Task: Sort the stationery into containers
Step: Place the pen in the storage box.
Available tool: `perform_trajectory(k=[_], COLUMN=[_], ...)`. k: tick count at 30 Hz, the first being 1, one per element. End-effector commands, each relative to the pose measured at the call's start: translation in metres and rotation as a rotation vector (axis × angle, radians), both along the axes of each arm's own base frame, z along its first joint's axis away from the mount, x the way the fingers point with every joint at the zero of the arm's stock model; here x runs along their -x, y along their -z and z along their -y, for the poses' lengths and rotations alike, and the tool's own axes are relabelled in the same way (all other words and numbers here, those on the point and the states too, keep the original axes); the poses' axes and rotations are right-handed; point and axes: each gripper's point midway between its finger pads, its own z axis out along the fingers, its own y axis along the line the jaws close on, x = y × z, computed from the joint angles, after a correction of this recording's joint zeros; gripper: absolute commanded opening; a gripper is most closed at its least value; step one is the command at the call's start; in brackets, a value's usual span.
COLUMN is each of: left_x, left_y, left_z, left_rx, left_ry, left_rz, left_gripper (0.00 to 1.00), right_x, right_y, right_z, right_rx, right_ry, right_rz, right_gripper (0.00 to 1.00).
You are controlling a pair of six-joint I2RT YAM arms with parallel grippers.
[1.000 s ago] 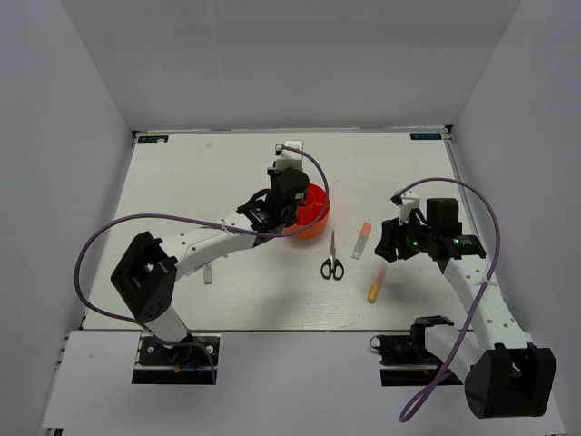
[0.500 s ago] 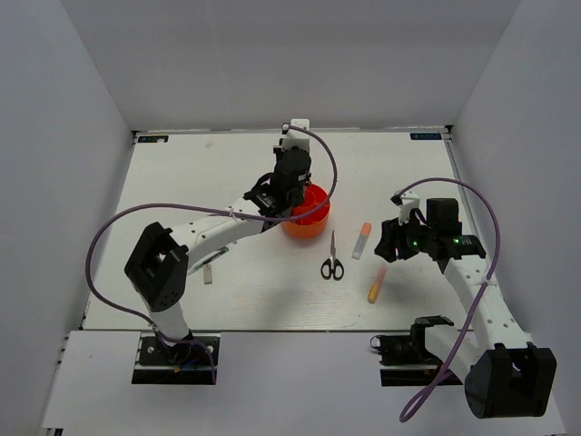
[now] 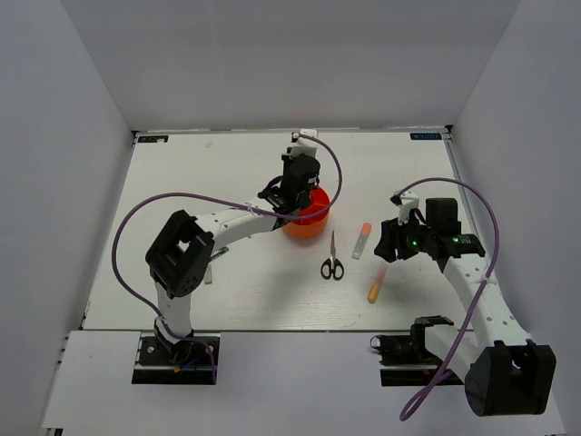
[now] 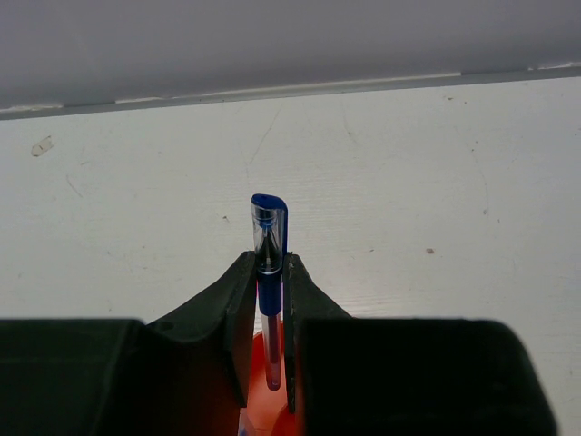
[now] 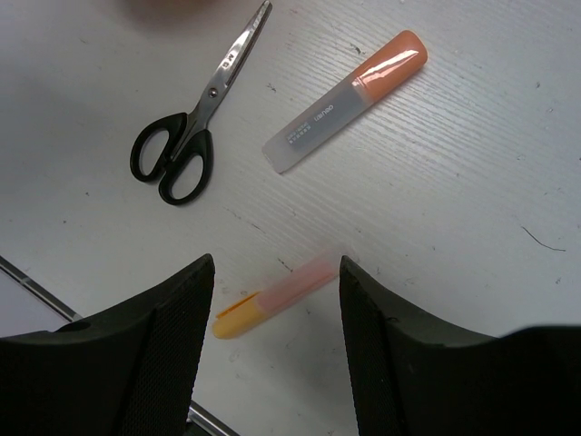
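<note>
- Left gripper (image 4: 270, 272) above the far left rim of the round red-orange tub (image 3: 314, 219), as seen from above
- Jaws set narrow, pinching a slim blue pen (image 4: 270, 222) along its barrel
- Pen's clear section and blue cap poking out past the fingertips in the left wrist view
- A sliver of orange from the tub just visible low in the gap between those fingers
- Beyond the pen, only scuffed white table (image 4: 427, 173) and the foot of the back wall (image 4: 290, 45)
- Right gripper (image 5: 275, 265) poised over the right part of the table, jaws spread wide, gripping nothing
- Directly under that gap, flat on the table and untouched, the orange-yellow highlighter (image 5: 272, 295), yellow end toward the near edge
- Farther out, the white marker (image 5: 345, 100), orange cap pointing away from the arms, apart from the highlighter
- Left of the marker, between it and the tub, the small scissors (image 5: 195, 127), blades shut and pointing to the far side, black handles nearest
- Highlighter, marker and scissors all outside the tub, to its right
</note>
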Motion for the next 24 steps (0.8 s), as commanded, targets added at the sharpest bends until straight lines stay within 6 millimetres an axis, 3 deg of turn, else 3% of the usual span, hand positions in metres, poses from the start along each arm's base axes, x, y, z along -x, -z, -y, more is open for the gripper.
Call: perform_trajectory(k=[1, 8, 13, 15, 21, 22, 24], left_x=[0.002, 0.013, 0.018, 0.02, 0.024, 0.026, 0.031], left_y=[-0.021, -0.009, -0.007, -0.008, -0.027, -0.042, -0.052], left_z=[-0.001, -0.014, -0.016, -0.016, -0.015, -0.016, -0.015], left_rx=[0.069, 0.076, 0.088, 0.088, 0.091, 0.109, 0.105], left_ry=[-0.003, -0.022, -0.025, -0.026, -0.012, -0.007, 0.009], left_rz=[0.028, -0.004, -0.02, -0.022, 0.004, 0.024, 0.032], left_gripper=[0.0, 0.3, 0.36, 0.45, 0.54, 0.54, 0.54], right_x=[-0.007, -0.008, -0.008, -0.008, -0.006, -0.003, 0.009], right_y=[-0.012, -0.012, -0.012, -0.012, -0.011, -0.013, -0.011], right_z=[-0.005, -0.003, -0.003, -0.003, -0.003, -0.008, -0.018], right_rx=[-0.016, -0.015, -0.016, -0.016, -0.014, -0.037, -0.057], right_ry=[-0.024, -0.019, -0.015, -0.013, -0.031, -0.058, -0.162], right_rz=[0.043, 0.044, 0.041, 0.043, 0.043, 0.041, 0.037], right_gripper=[0.61, 0.61, 0.62, 0.62, 0.64, 0.64, 0.6])
